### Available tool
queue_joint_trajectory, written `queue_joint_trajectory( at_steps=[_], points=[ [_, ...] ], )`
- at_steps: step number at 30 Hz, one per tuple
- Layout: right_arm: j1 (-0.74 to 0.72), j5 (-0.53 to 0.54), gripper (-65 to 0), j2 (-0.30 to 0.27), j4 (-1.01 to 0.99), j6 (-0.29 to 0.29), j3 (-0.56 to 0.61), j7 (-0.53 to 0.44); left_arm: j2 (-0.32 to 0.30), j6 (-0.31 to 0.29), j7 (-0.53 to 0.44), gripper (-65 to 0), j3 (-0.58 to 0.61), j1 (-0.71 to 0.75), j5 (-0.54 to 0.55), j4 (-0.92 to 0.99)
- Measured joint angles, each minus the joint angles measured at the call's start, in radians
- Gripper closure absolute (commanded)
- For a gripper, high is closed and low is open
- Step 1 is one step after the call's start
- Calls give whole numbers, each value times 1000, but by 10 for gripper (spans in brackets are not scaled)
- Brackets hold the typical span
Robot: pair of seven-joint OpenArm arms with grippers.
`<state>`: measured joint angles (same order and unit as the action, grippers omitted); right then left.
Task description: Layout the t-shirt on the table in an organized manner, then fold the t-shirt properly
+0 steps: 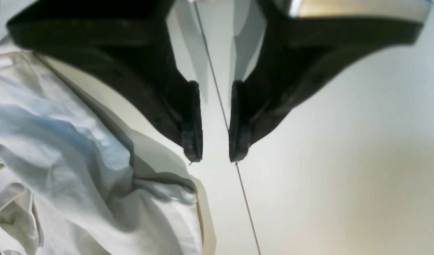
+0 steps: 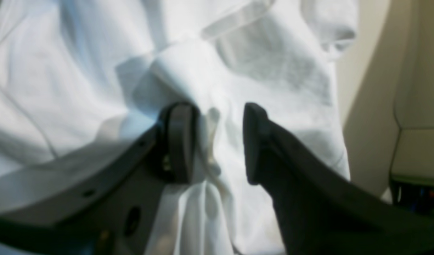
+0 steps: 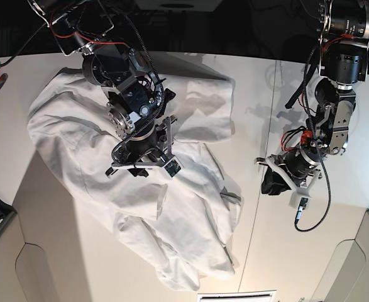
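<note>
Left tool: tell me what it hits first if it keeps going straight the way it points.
Most likely the bare table, about where the thin dark seam line runs between the fingertips of the left tool. The t-shirt lies off to one side, out of that line.

From my station, the base view was bright and evenly lit from overhead, bending at its edges. Both wrist views were soft; the left gripper (image 1: 215, 156) fingers were blurred, casting grey shadows on the table (image 1: 344, 141).
</note>
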<state>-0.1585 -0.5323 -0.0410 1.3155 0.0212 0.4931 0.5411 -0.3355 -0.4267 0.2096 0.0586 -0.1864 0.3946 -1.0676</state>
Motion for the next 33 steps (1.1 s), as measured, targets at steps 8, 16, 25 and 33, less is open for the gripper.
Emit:
queue_joint_trajectory(
  at_steps=[8,16,25,33],
  points=[
    [-21,32,-227,0,0,24,0,-6,0,0,0,-168,0,0,0,0],
    [-45,44,-100,3,0,24,0,-6,0,0,0,-168,0,0,0,0],
    [-57,-93,0,-1,0,98,1,0,0,0,0,-168,0,0,0,0],
    [-191,-149,0,-56,0,167,-138,28,0,0,0,-168,0,0,0,0]
  ],
)
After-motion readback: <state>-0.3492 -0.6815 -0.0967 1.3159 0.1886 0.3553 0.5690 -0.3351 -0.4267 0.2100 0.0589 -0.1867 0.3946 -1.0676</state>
